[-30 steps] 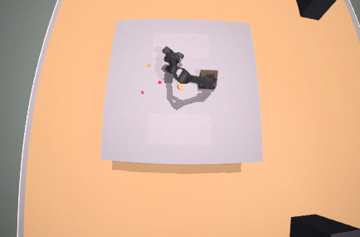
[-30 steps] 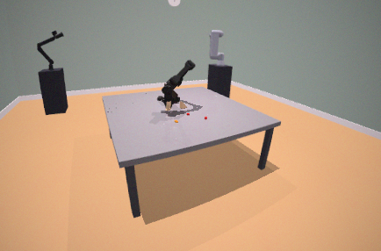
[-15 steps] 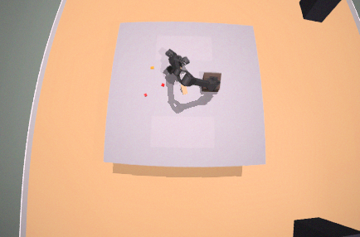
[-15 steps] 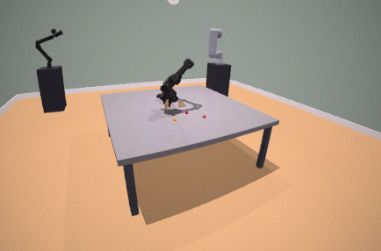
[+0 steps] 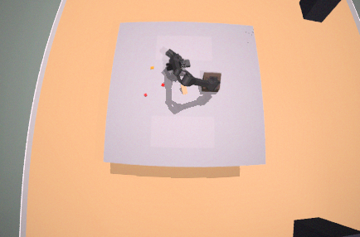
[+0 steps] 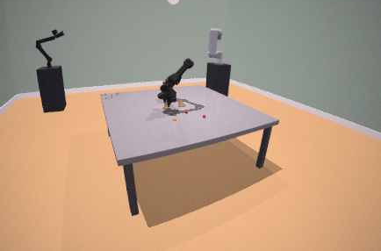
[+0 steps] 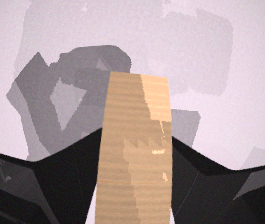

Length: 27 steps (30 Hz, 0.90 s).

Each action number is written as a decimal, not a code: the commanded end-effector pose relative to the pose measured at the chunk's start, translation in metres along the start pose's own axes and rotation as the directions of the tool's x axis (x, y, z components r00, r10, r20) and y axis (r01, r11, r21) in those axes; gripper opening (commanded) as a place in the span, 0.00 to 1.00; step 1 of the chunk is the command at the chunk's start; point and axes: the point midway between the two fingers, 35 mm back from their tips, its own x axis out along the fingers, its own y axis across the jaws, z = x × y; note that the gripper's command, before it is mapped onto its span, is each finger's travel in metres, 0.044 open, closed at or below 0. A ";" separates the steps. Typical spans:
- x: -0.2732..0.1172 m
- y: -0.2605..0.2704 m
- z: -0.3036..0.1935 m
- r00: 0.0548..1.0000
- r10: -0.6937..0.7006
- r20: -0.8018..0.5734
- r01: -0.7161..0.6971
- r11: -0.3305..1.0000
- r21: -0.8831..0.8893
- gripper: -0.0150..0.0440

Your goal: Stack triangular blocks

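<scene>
A pale wooden triangular block (image 7: 134,120) (image 6: 165,106) fills the space between the fingers in the wrist view, its long face toward the camera. My gripper (image 7: 132,136) is shut on it, one black finger on each side. The held block appears to be above the table, but its exact height is hard to tell. The other wooden triangular block (image 5: 184,89) (image 6: 181,103) lies on the table beside the arm, apart from the held one. It is not in the wrist view. The hand hides the held block in the top view.
Two small red cubes (image 5: 162,84) (image 5: 145,94) and a small orange piece (image 5: 152,68) lie on the grey table (image 5: 133,131). The arm's brown base (image 5: 217,76) stands to the right of the other block. The arm's shadow curves around that block.
</scene>
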 end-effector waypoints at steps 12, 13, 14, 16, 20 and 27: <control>0.000 -0.001 0.001 1.000 -0.003 0.004 0.001 0.932 0.363 0.25; 0.000 -0.001 0.001 1.000 -0.003 0.004 0.001 0.920 0.391 0.25; 0.000 -0.001 0.001 1.000 -0.003 0.004 0.001 0.907 0.420 0.25; 0.000 -0.001 0.001 1.000 -0.003 0.004 0.001 0.877 0.481 0.25; 0.000 -0.001 0.000 1.000 -0.004 0.004 0.001 0.819 0.574 0.25; 0.004 -0.001 0.000 1.000 -0.003 0.003 0.000 0.794 0.608 0.25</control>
